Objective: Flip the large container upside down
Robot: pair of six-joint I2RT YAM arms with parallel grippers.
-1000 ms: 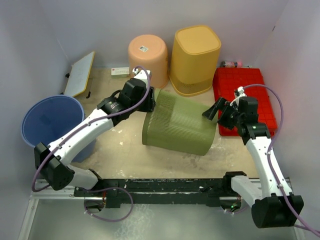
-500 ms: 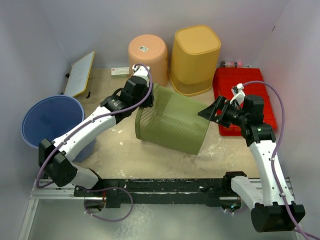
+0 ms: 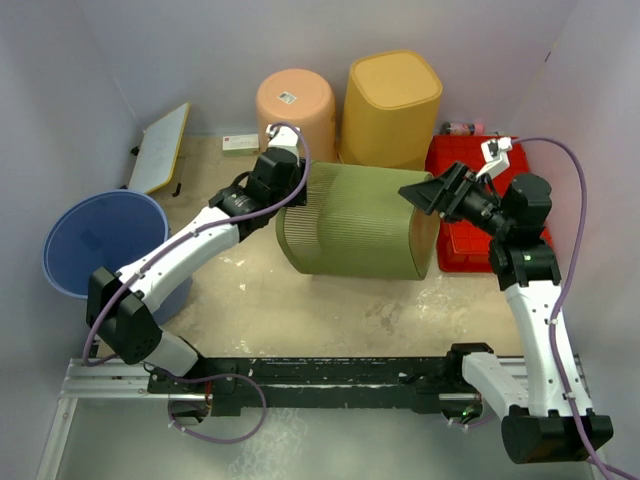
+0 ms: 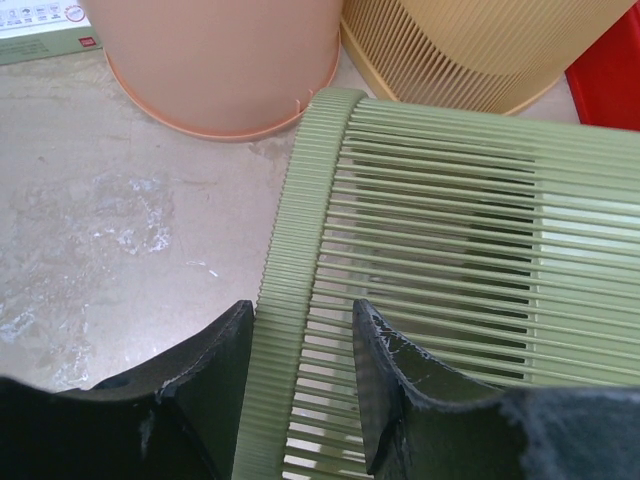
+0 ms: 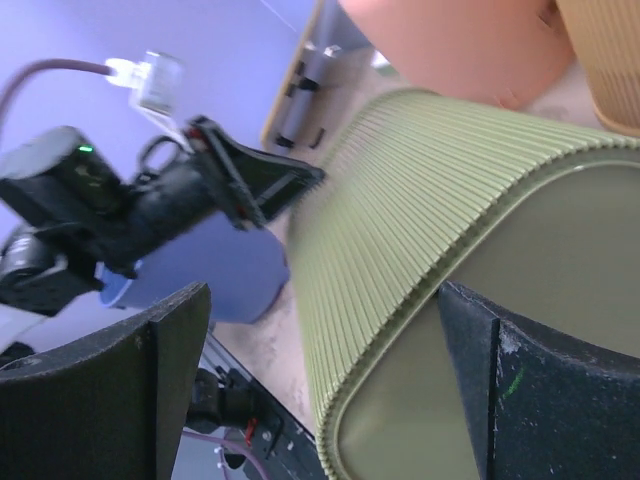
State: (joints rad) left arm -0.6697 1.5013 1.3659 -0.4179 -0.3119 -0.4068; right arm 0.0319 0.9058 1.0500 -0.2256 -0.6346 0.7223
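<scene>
The olive-green ribbed plastic bin (image 3: 350, 220) lies on its side at the middle of the beige tabletop (image 3: 300, 300), long axis running left to right, open mouth toward the left arm, closed base toward the right; the right gripper (image 5: 320, 310) is spread wide, facing that flat base; the left gripper (image 4: 300, 318) straddles the rim wall and seems to pinch it, so it is the nearer one.

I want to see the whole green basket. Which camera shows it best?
The top camera. There the green basket shows almost whole, lying on its side. The left wrist camera sees only ribs by its rim. The right wrist camera sees its flat bottom and one side.
</scene>
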